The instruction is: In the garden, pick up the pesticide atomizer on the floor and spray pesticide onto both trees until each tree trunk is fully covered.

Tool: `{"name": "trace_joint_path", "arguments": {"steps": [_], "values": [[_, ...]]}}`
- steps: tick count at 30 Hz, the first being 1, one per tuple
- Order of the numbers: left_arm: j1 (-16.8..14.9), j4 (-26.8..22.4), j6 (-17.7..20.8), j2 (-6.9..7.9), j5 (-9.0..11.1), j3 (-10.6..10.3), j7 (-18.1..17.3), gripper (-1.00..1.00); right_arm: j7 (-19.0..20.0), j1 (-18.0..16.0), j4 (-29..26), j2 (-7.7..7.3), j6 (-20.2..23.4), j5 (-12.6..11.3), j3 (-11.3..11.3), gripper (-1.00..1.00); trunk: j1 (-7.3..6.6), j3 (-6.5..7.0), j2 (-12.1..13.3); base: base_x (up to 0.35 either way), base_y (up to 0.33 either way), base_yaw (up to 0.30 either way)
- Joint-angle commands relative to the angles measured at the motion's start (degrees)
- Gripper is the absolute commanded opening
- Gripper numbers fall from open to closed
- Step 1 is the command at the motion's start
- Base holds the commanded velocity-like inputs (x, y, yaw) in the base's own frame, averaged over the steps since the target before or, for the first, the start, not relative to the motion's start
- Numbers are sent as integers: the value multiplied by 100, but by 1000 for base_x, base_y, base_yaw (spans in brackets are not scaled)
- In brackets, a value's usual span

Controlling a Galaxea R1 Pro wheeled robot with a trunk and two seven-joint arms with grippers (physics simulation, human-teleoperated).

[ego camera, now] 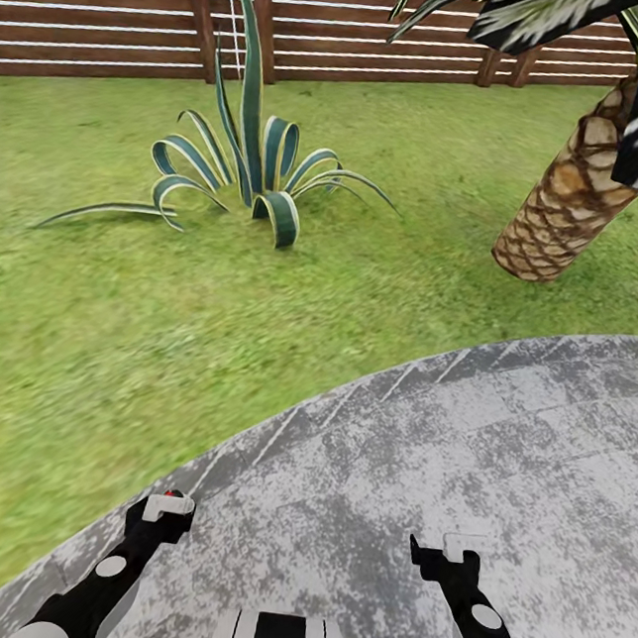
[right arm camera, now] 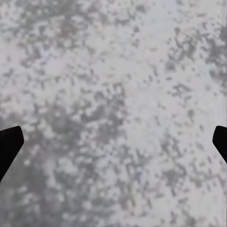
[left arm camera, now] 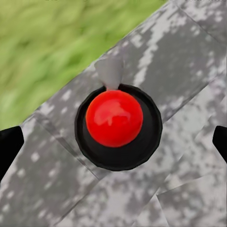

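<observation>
The pesticide atomizer (left arm camera: pixel 118 127) stands on grey paving, seen from above as a round black body with a red cap and a pale nozzle. My left gripper (left arm camera: pixel 113 144) hangs straight over it, open, its black fingers wide apart and clear of the body. In the head view a speck of the red cap (ego camera: pixel 173 493) peeks out at the left gripper (ego camera: pixel 168 508). My right gripper (ego camera: pixel 450 553) is open over bare paving (right arm camera: pixel 113 94). A palm tree is in view at the right.
The curved grey paved patch (ego camera: pixel 424 442) borders the lawn (ego camera: pixel 110 313). A striped spiky plant (ego camera: pixel 247 171) grows ahead, and a short palm with a woven trunk (ego camera: pixel 567 210) leans at the right. A brown slat fence (ego camera: pixel 97 12) closes the back.
</observation>
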Motion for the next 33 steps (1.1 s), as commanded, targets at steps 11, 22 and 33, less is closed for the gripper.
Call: {"name": "trace_joint_path", "arguments": {"steps": [11,22,33], "values": [[-3,-7,-7,0,6,6,0,100,0,0,4,0,0,0,0,100,0,0,0,2,0,0],[-3,-15,0,0,4,20,0,-100,0,0,17,0,0,0,0,100,0,0,0,0,0,0],[-3,-9,-5,0,4,16,0,-100,0,0,18,0,0,0,4,100,0,0,0,0,0,0]]}}
